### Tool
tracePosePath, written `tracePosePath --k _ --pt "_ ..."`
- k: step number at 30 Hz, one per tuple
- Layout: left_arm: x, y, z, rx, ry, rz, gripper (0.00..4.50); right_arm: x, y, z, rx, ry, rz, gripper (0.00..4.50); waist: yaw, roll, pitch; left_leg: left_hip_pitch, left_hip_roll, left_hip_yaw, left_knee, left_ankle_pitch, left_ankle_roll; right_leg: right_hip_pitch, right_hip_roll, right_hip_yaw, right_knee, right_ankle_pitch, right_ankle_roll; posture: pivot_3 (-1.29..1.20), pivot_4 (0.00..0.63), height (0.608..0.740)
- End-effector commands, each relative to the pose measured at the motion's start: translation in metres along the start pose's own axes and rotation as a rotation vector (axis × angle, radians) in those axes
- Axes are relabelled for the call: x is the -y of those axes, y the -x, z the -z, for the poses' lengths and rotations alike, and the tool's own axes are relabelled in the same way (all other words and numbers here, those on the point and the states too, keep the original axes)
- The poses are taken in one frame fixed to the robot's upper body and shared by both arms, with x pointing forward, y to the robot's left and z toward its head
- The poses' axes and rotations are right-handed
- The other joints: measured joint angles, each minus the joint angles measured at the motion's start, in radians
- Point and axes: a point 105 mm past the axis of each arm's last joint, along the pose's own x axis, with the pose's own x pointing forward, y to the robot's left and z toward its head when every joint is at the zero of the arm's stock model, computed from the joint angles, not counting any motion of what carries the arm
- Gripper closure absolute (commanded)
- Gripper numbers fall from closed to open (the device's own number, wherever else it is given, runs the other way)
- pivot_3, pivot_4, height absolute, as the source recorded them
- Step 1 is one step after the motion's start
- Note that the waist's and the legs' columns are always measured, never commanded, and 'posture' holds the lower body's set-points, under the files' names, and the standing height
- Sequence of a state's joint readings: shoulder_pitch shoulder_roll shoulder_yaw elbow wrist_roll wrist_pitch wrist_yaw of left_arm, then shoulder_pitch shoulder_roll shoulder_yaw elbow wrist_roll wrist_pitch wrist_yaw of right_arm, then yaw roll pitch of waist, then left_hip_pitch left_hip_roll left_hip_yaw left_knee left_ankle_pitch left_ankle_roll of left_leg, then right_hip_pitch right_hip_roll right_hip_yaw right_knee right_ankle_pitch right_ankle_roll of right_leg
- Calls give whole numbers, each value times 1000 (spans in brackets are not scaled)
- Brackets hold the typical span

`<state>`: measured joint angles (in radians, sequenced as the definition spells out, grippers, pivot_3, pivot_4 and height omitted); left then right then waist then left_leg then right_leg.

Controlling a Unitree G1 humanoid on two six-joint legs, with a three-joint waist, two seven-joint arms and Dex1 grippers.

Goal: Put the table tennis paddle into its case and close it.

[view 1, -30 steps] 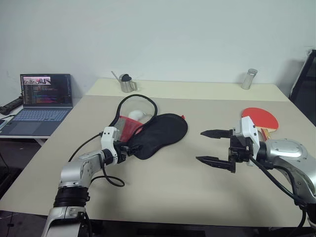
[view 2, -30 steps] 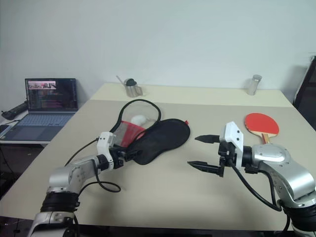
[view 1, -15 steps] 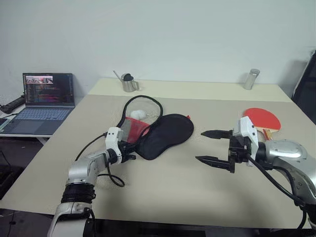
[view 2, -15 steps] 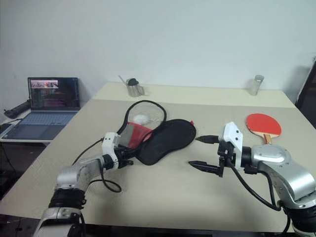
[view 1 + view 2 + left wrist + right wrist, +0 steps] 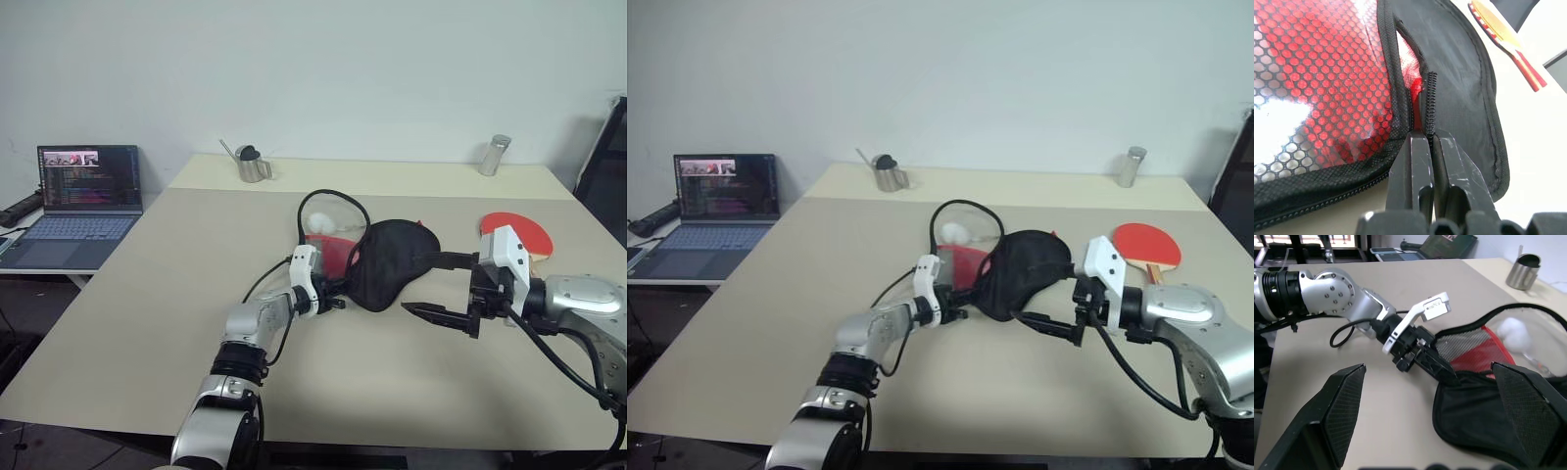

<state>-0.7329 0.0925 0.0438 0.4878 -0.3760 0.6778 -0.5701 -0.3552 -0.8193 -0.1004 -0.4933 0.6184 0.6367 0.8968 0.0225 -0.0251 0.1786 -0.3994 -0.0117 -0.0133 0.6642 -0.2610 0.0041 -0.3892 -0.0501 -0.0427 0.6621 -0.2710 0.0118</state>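
Black zip edge of case [image 5: 1449, 73] pinched by left gripper [image 5: 1430, 142] (wrist close-up); right gripper [image 5: 441, 289] spread.

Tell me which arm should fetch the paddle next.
Right. Its open tool sits just beside the paddle, while the left tool is shut on the case edge.

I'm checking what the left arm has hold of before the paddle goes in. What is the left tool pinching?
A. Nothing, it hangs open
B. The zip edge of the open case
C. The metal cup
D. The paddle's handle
B: in the left wrist view the left tool is shut on the case at its zip edge, while the paddle lies apart on the table.
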Motion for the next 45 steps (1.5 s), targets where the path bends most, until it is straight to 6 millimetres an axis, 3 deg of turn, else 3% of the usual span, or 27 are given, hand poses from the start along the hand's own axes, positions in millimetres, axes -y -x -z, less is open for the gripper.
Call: tracePosePath --k 1,5,6,8,15,20,26,28,30,34,39,45 --pt "14 -4 -15 30 -74 36 4458 0 5 -11 23 39 25 0 0 0 0 0 0 0 0 0 0 0 0 0 0 0 0 0 150 740" --pt "6 8 -11 -9 -170 12 4458 0 6 -10 22 32 39 0 -2 0 0 0 0 0 0 0 0 0 0 0 0 0 0 0 150 740" --pt "4 10 -11 -10 -181 5 4248 0 6 -10 22 31 40 0 -2 0 0 0 0 0 0 0 0 0 0 0 0 0 0 0 150 740" --pt "4 19 -11 -21 -214 10 3733 1 6 -9 22 28 45 0 -2 0 0 0 0 0 0 0 0 0 0 0 0 0 0 0 150 740" --pt "5 52 4 -82 -281 1 1291 4 4 -6 26 13 52 0 -1 0 0 0 0 0 0 0 0 0 0 1 0 0 0 0 150 740" --pt "8 88 6 -103 -361 52 1291 15 -2 -1 37 -88 136 0 -9 0 0 1 1 0 -1 0 0 0 0 1 0 0 0 0 150 740" --pt "11 118 -30 55 -530 137 1291 29 -5 27 -58 -339 292 0 -2 1 0 1 1 0 0 0 -1 0 0 1 0 0 -1 0 150 740" --pt "12 125 -50 125 -567 143 1291 35 -11 38 -89 -408 361 0 -2 1 0 1 1 0 -1 0 -1 0 0 1 0 0 -1 0 150 740" --pt "8 129 -68 175 -604 125 1291 40 -17 48 -118 -457 422 0 -1 1 0 1 1 0 -1 0 -1 0 0 1 0 0 -1 0 150 740" --pt "2 131 -86 203 -653 109 1291 46 -31 65 -164 -529 508 0 -3 1 0 1 1 1 -1 0 -1 -1 0 1 0 0 -1 0 150 740" --pt "8 130 -92 192 -712 159 1291 42 -36 86 -251 -561 558 0 -7 1 0 0 1 2 -2 0 0 -1 1 2 0 0 -1 0 150 740" --pt "6 130 -99 202 -723 152 1291 26 -53 89 -262 -596 500 0 -14 1 0 0 1 1 -2 0 0 -2 2 2 1 0 -1 0 150 740"
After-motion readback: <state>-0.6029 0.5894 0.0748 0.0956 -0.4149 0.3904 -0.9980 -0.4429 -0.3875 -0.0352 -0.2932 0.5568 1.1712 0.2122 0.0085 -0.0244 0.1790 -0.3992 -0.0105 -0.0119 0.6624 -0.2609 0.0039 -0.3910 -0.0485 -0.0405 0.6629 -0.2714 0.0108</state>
